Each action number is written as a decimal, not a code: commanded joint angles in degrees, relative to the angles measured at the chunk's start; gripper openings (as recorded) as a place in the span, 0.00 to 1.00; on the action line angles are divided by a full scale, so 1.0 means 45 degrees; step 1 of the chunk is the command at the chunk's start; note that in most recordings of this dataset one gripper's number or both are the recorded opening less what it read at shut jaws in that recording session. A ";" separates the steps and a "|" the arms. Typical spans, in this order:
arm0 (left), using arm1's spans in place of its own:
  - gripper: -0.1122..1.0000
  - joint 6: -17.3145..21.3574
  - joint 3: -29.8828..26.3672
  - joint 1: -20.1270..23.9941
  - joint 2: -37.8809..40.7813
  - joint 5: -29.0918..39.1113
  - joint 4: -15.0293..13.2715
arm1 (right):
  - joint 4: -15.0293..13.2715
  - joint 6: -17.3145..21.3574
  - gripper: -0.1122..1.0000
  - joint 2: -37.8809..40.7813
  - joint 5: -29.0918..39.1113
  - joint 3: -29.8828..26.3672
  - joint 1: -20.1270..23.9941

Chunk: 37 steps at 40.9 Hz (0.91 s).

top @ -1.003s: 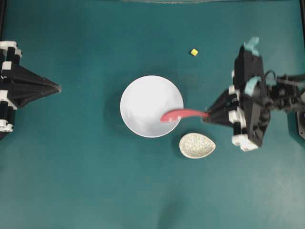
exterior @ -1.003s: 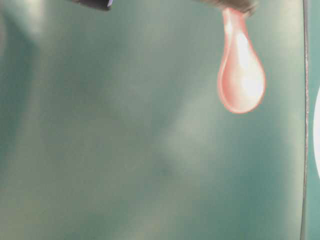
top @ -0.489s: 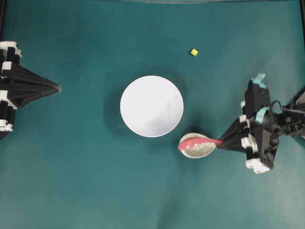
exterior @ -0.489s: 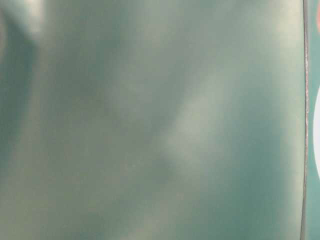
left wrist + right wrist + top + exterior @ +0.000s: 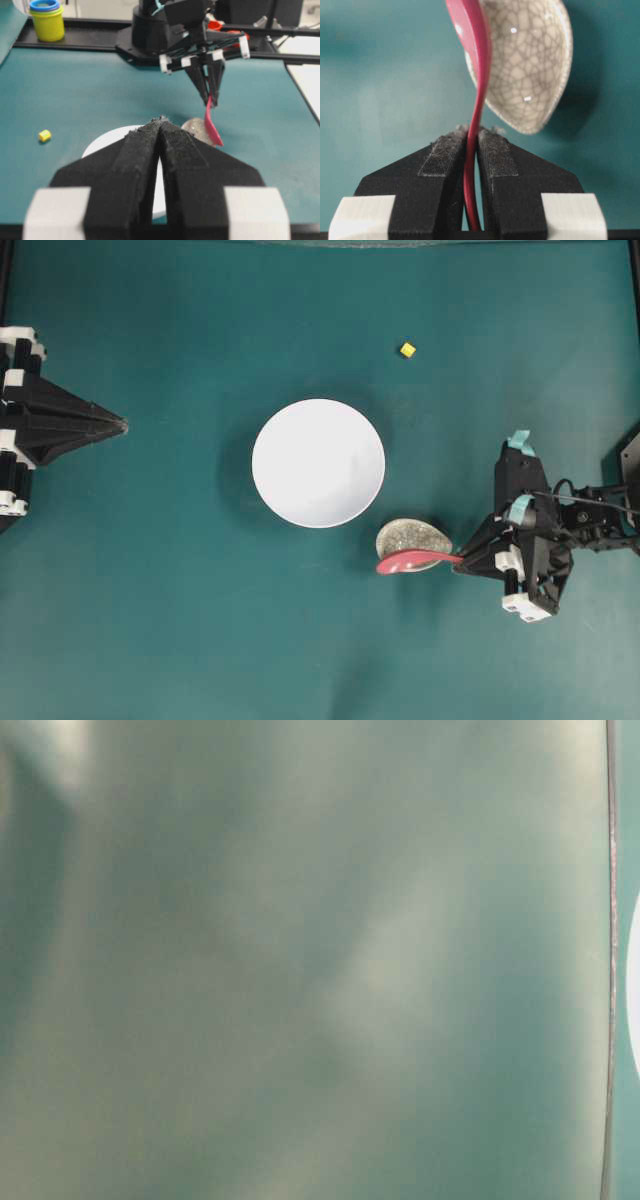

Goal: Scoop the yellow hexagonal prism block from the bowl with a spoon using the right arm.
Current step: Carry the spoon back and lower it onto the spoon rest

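Observation:
The white bowl (image 5: 318, 463) sits mid-table and looks empty. The yellow hexagonal prism block (image 5: 407, 349) lies on the teal mat outside the bowl, toward the far right; the left wrist view has it (image 5: 44, 135) left of the bowl (image 5: 100, 145). My right gripper (image 5: 460, 560) is shut on the handle of the pinkish-red spoon (image 5: 412, 561). The spoon's head hangs at the near edge of a speckled dish. In the right wrist view the spoon (image 5: 475, 65) stands edge-on between the pads of the right gripper (image 5: 473, 132). My left gripper (image 5: 122, 424) rests shut at the left.
The small speckled egg-shaped dish (image 5: 410, 538) lies just right of and nearer than the bowl, under the spoon's head (image 5: 530, 65). A yellow jar with a blue lid (image 5: 46, 20) stands off the mat beyond the table edge. The table-level view is blurred teal.
My right gripper has carried the spoon from the bowl's right rim back and nearer, to the speckled dish. The spoon has left the table-level view. The left arm has not moved.

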 commanded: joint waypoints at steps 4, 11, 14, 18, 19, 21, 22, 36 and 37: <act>0.09 -0.0020 -0.0371 -0.0020 0.0039 -0.0117 0.0020 | 0.0117 0.0195 0.18 -0.0098 -0.0234 -0.0078 0.0039; 0.09 -0.0020 -0.0371 -0.0020 0.0020 -0.0117 0.0020 | 0.0117 0.0449 0.18 -0.0254 -0.0195 -0.0020 0.0039; 0.09 -0.0020 -0.0371 -0.0020 0.0039 -0.0137 0.0039 | 0.0117 0.0469 0.20 -0.0332 -0.0176 0.0000 0.0039; 0.09 -0.0020 -0.0391 -0.0020 0.0039 -0.0137 0.0039 | 0.0117 0.0469 0.36 -0.0469 -0.0098 0.0000 0.0039; 0.09 -0.0020 -0.0391 -0.0020 0.0039 -0.0137 0.0039 | 0.0117 0.0469 0.42 -0.0469 -0.0078 0.0000 0.0039; 0.09 -0.0020 -0.0391 -0.0020 0.0020 -0.0137 0.0020 | 0.0098 0.0469 0.51 -0.0547 0.0000 0.0020 0.0039; 0.09 -0.0020 -0.0391 -0.0020 0.0039 -0.0137 0.0039 | 0.0098 0.0469 0.56 -0.0566 0.0039 0.0020 0.0039; 0.09 0.0000 -0.0391 -0.0020 0.0020 -0.0137 0.0039 | 0.0039 0.0391 0.66 -0.0762 0.0195 0.0078 0.0039; 0.09 -0.0020 -0.0391 -0.0020 0.0039 -0.0156 0.0039 | 0.0039 0.0371 0.66 -0.0762 0.0195 0.0078 0.0039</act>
